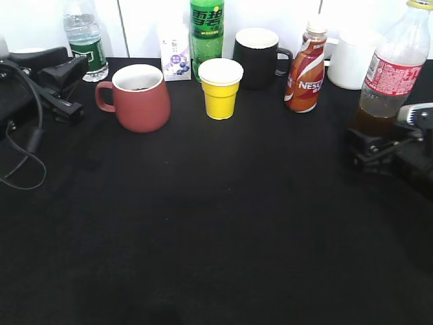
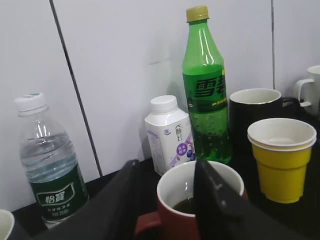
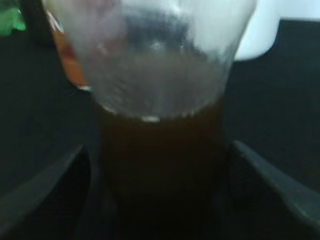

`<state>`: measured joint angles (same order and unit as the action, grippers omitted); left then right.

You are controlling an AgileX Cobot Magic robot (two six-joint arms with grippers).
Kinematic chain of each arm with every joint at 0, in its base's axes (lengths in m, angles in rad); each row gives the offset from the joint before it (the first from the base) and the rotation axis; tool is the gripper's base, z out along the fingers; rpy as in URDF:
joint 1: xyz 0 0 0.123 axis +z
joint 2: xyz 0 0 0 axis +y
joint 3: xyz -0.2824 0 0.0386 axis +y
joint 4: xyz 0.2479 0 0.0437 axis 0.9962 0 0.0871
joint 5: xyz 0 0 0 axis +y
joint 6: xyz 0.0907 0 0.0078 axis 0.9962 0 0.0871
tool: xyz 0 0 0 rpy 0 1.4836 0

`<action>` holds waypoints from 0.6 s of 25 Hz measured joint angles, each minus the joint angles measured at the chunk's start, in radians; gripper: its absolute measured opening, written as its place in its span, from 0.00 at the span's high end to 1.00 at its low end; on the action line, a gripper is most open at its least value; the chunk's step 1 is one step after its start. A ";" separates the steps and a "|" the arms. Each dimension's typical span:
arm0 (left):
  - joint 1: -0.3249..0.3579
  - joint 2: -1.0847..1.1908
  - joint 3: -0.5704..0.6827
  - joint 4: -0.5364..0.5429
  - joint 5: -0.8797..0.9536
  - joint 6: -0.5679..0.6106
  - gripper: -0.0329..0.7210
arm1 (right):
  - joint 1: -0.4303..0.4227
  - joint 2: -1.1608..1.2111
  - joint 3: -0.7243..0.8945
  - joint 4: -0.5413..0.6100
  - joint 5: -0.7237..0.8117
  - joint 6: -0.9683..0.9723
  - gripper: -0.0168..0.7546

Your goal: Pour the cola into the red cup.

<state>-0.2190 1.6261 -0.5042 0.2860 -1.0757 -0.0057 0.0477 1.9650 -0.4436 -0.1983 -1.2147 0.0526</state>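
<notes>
The brown bottle near the back edge of the table carries the white word "NESCAFE" on its label; only a part of it can be read. The green bottle has two big Chinese characters, 雪碧. The water bottle at the back left corner has a green label with 怡寶. On the small white carton and the red label of the cola bottle the print is too small to read.

Back row on worktop, left to right: water bottle, carton, soda bottle, mug, Nestle bottle. Red cup front-left; yellow cup beside it; cola far right.
</notes>
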 joint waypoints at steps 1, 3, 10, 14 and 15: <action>0.000 0.000 0.000 0.000 0.011 0.000 0.58 | 0.000 -0.031 0.016 0.005 0.000 -0.007 0.15; 0.000 -0.012 0.000 0.000 0.091 -0.007 0.58 | 0.000 -0.092 0.039 0.009 0.032 -0.011 0.15; -0.003 -0.245 -0.023 -0.095 0.716 -0.096 0.58 | 0.000 -0.557 0.004 0.033 0.827 0.103 0.15; -0.058 -0.394 -0.184 -0.311 1.365 -0.110 0.58 | 0.064 -0.789 -0.120 0.055 1.343 0.246 0.19; -0.069 -0.448 -0.219 -0.320 1.462 -0.110 0.58 | 0.107 -0.842 -0.144 0.055 1.421 0.248 0.21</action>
<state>-0.2876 1.1777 -0.7231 -0.0336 0.3861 -0.1154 0.1549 1.1233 -0.5877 -0.1432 0.2066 0.3010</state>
